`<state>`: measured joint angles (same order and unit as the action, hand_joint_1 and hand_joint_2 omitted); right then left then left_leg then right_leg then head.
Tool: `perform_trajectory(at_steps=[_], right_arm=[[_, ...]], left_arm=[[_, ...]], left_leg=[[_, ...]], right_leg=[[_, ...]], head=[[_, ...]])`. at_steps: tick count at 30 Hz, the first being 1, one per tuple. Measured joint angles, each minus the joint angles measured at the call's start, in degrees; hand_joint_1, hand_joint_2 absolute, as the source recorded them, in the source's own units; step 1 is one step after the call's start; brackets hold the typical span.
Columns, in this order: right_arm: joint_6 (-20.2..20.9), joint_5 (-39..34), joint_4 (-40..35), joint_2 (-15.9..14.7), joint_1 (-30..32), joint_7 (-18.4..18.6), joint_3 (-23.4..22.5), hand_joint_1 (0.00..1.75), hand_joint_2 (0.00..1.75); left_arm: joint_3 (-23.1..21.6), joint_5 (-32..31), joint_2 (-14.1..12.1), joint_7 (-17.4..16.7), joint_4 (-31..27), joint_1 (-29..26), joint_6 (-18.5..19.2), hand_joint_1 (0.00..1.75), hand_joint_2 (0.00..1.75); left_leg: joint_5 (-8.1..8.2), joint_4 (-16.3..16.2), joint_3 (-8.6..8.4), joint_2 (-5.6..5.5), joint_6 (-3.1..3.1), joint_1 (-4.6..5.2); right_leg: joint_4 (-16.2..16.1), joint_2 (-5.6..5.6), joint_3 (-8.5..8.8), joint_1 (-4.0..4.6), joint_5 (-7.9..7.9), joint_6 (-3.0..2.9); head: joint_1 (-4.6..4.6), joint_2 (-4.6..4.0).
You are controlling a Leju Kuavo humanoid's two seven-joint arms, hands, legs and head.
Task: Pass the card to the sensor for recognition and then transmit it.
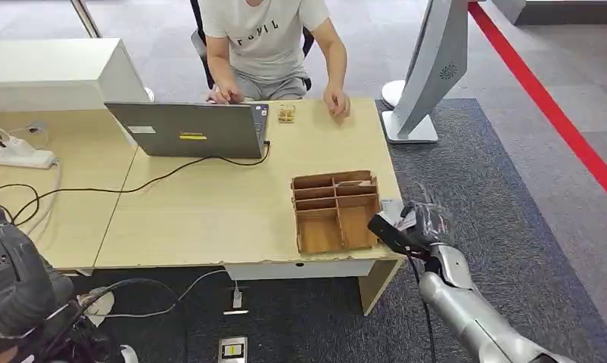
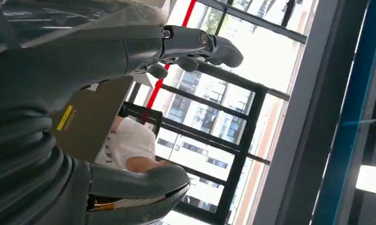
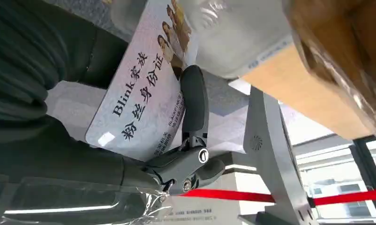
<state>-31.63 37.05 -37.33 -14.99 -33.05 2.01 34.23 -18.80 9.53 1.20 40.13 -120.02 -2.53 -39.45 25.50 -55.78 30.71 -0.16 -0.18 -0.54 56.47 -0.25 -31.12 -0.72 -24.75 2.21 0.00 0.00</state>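
Observation:
My right hand [image 1: 424, 224] hangs just off the table's front right corner and grips a pale blue card [image 3: 141, 89] printed with dark Chinese characters and small portraits. One dark finger [image 3: 194, 101] lies across the card's face. A sliver of the card [image 1: 407, 219] shows beside the hand in the head view. A small pale device [image 1: 391, 206] sits on the table edge right by the hand; in the right wrist view it [image 3: 233, 42] is a blurred whitish shape past the card. My left hand [image 1: 9, 280] is raised at the lower left, its fingers [image 2: 214, 47] apart and holding nothing.
A wooden compartment tray [image 1: 335, 212] stands on the table [image 1: 210, 219] near my right hand. A person [image 1: 270, 38] sits behind the table, hands on it, by a grey laptop [image 1: 187, 130]. Cables and a power strip [image 1: 17, 155] lie left. A white stand [image 1: 421, 76] is on the carpet at right.

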Motion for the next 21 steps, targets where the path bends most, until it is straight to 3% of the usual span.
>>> perform_trajectory(at_steps=[15,21], right_arm=[[3.4,-1.7,-7.8,-0.5,-8.8,0.6,-0.5,1.75,1.75],[4.4,1.5,-7.6,-0.3,-13.2,2.9,-0.2,1.75,1.75]], left_arm=[[-0.1,1.2,0.0,0.0,0.2,1.4,0.0,0.0,1.75],[-0.2,1.9,0.4,0.0,0.7,2.0,2.8,0.0,1.75]], left_leg=[[0.0,0.0,0.05,0.01,0.0,0.0],[0.0,0.0,0.06,0.01,0.0,0.0]], right_leg=[[0.0,0.0,-0.06,0.0,0.0,0.0],[0.0,0.0,-0.06,0.0,0.01,0.0]], head=[[0.0,0.0],[0.0,0.0]])
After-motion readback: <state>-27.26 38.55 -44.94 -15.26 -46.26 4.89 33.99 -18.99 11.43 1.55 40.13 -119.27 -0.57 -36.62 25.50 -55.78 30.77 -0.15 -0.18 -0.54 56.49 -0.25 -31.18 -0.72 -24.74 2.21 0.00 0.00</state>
